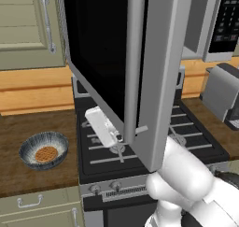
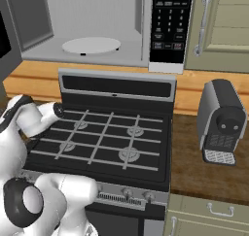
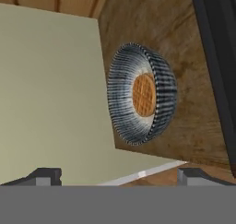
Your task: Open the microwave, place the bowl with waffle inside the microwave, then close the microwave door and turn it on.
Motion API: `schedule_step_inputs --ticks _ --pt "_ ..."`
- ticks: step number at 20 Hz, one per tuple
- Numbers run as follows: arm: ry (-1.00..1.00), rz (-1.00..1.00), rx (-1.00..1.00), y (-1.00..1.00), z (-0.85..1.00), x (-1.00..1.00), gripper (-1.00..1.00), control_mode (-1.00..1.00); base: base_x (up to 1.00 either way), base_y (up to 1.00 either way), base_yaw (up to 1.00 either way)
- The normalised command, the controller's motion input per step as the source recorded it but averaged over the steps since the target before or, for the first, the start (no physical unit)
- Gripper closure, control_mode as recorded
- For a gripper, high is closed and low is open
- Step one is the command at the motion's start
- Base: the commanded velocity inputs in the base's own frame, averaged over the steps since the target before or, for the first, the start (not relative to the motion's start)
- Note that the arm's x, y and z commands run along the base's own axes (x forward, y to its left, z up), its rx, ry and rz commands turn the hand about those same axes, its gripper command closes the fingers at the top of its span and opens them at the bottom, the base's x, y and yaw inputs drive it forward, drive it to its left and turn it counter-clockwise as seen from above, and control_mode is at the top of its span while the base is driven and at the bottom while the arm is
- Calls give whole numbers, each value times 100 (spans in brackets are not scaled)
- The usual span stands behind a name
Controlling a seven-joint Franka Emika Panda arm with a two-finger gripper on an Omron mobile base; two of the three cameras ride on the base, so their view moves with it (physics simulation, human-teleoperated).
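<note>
Two base cameras and one hand camera

The left base view looks forward and down from behind-left, the right base view from behind-right; both share the stove (image 1: 140, 137) (image 2: 107, 138). The hand view looks down closely, rolled sideways, on the wooden surface (image 3: 193, 121).

Wooden counter (image 1: 42, 128) carries bowl (image 1: 44, 149) (waffle (image 1: 45, 154) inside), coffee machine (image 2: 222, 121)

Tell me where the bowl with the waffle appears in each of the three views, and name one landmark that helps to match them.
Left base view: the bowl sits at lower left, on the wooden counter left of the stove.
Right base view: not in it.
Hand view: the bowl lies near the centre, on the same counter, the waffle inside it.
Shared landmark: the stove's black edge beside the wooden counter.
</note>
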Motion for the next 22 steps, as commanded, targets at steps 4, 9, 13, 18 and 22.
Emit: schedule_step_inputs --ticks 4,9,13,18,22 --pt "2 0 -22 54 -38 41 -100 -100 0 0 0" --pt "0 0 -9 32 -32 26 -100 -100 0 0 0" --pt "2 5 -6 2 -41 41 -100 -100 0 0 0" --pt "4 2 0 -1 -15 33 -100 -100 0 0 0" --pt "0 0 -2 8 -19 32 -100 -100 0 0 0"
